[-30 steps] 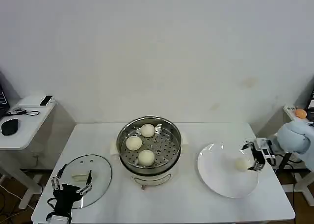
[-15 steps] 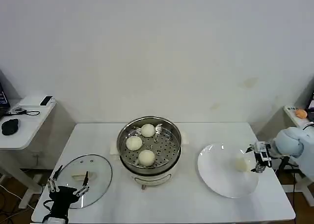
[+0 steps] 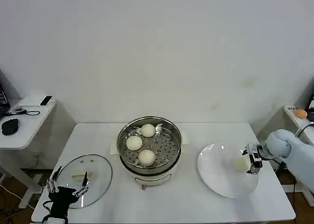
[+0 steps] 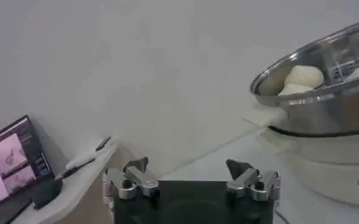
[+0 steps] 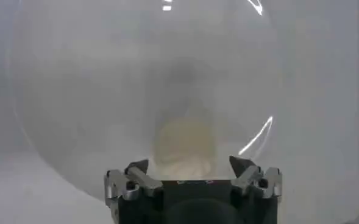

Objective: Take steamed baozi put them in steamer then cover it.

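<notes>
Left claw [image 3: 67,186] spread wide at bench [image 3: 196,207] front-left corner, over near rim of the cover [image 3: 86,177]. Steamer [image 3: 148,144] mid-bench holds three baozi [image 3: 146,157], cover and plate either side. Fourth baozi [image 3: 241,163] on white plate [image 3: 221,177] near right edge; right claw [image 3: 251,160] open, just beside it, not gripping.

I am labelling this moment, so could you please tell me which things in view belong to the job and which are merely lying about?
Job:
- steamed baozi, three in the steamer, one on the plate
- cover
- right gripper
- left gripper

Lying about:
- side table
- mouse
</notes>
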You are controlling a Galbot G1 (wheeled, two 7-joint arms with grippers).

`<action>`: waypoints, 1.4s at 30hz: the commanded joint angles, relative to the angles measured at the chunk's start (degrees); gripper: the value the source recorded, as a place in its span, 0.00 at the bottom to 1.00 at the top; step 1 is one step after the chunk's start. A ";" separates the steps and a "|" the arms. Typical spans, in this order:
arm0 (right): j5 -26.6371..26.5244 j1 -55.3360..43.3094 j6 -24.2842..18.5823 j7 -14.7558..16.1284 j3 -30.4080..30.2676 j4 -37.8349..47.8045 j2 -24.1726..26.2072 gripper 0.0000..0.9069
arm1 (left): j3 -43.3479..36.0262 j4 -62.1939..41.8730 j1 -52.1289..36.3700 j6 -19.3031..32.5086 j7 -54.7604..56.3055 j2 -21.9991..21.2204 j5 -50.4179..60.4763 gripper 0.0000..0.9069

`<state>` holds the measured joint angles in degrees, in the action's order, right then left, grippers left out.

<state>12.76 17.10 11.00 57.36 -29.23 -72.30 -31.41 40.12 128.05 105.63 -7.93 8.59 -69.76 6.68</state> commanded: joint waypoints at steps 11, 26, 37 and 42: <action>0.86 0.01 0.52 1.19 -0.01 0.73 -1.10 0.72 | 0.14 -0.03 0.12 -0.08 -0.04 0.01 0.14 1.00; -4.18 -10.27 2.10 3.19 -6.03 -6.04 3.69 0.71 | 0.16 0.31 0.11 -0.05 -0.05 0.04 0.28 1.00; -20.34 -41.36 6.94 1.80 -29.57 -15.28 2.31 0.72 | -0.94 0.40 -0.94 -0.08 -0.11 0.16 0.70 1.00; -28.25 -51.10 11.11 -0.81 -36.19 -17.26 -3.53 0.72 | -0.80 0.30 -1.49 -0.08 -0.12 0.27 0.63 1.00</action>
<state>-2.81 -14.21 17.56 58.57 -51.24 -84.70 -30.39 39.34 128.42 104.21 -8.00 8.51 -69.51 7.34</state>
